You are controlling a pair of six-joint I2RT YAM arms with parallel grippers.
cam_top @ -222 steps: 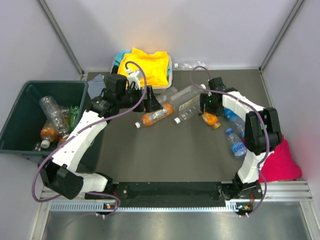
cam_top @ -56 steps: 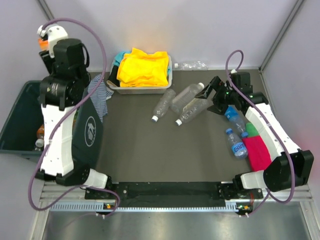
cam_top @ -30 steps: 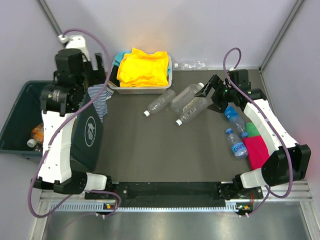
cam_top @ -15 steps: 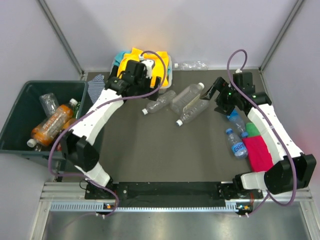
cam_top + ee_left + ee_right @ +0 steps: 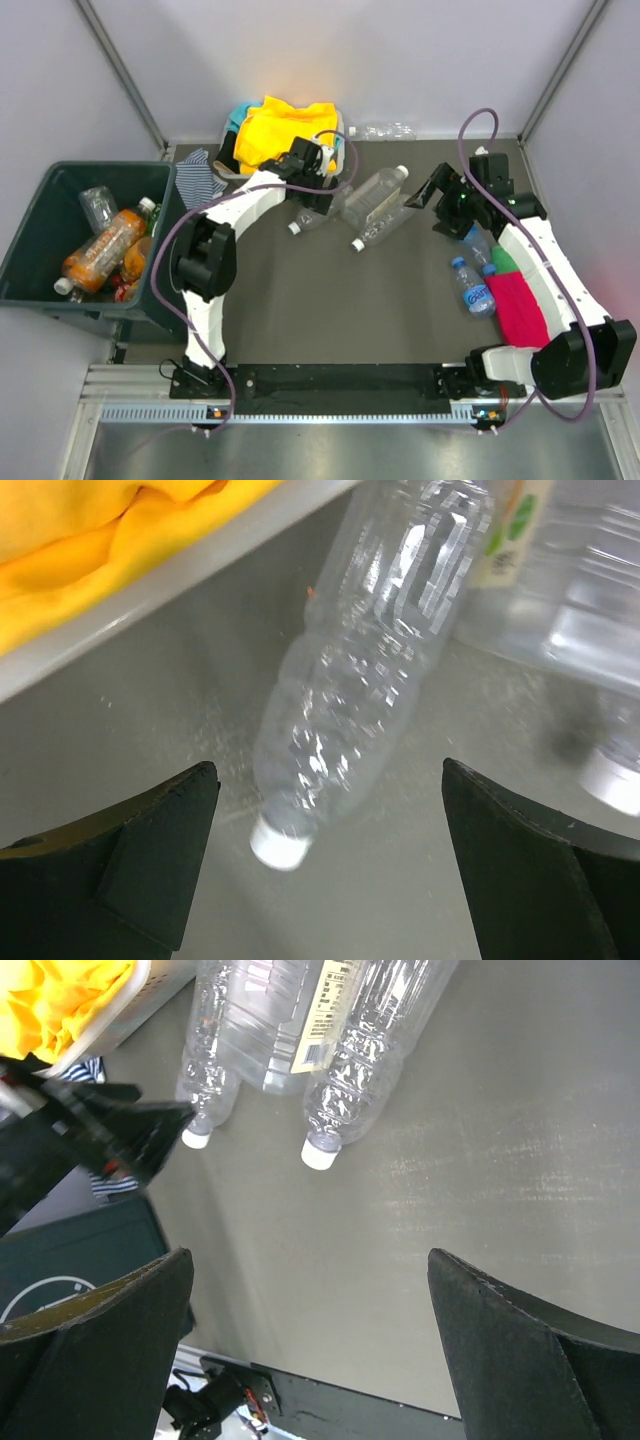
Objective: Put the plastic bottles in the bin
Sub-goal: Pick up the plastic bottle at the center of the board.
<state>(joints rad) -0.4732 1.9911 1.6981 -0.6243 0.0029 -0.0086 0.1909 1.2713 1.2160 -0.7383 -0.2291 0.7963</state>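
Three clear plastic bottles lie together mid-table: a small one (image 5: 316,211) (image 5: 370,670) with a white cap (image 5: 278,845), a large labelled one (image 5: 378,192) (image 5: 280,1020), and a third (image 5: 385,226) (image 5: 345,1090). My left gripper (image 5: 322,195) (image 5: 328,775) hangs open just above the small bottle, one finger on each side of its neck end, not touching. To their right my right gripper (image 5: 430,208) (image 5: 310,1260) is open and holds nothing. The dark green bin (image 5: 40,200) at the left holds an orange bottle (image 5: 100,245) and others.
A white tray (image 5: 335,160) of yellow cloth stands right behind the small bottle. Blue-labelled bottles (image 5: 475,285) and a green cloth (image 5: 503,258) lie by a pink cloth (image 5: 515,310) at the right. Another clear bottle (image 5: 385,130) lies at the back wall. A striped cloth (image 5: 200,175) hangs by the bin.
My left arm has swung from above the bin across to the tray and come down over the small clear bottle. The right gripper has shifted slightly right.
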